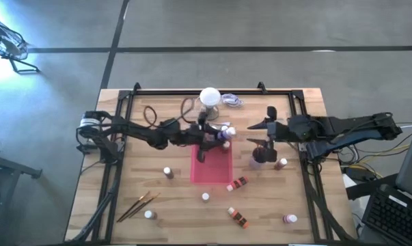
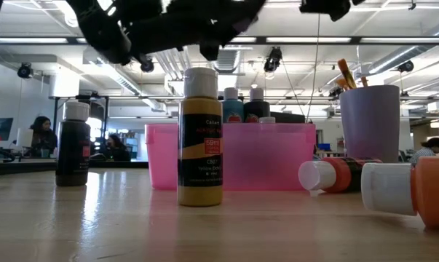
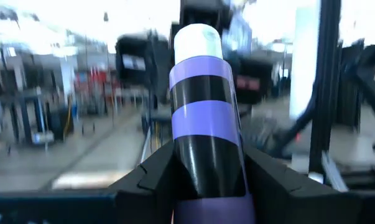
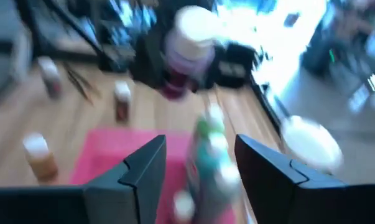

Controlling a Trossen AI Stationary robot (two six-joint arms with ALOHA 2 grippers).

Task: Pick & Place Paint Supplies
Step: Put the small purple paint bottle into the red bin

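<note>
Above the far end of the pink tray [image 1: 212, 171], we are carrying a purple paint bottle [image 3: 205, 118] clamped in the left gripper [image 1: 223, 132], needing a handover to the right gripper next, while the right gripper [image 1: 268, 131] is moving open toward the bottle.

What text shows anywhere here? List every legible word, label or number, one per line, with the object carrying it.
Nothing reads with certainty.
Yellow paint bottle, low view: printed label, lettering too small to read.
Dark bottle on the left, low view: label too blurred.
Purple-banded bottle in the left tool: plain bands, no text visible.
</note>
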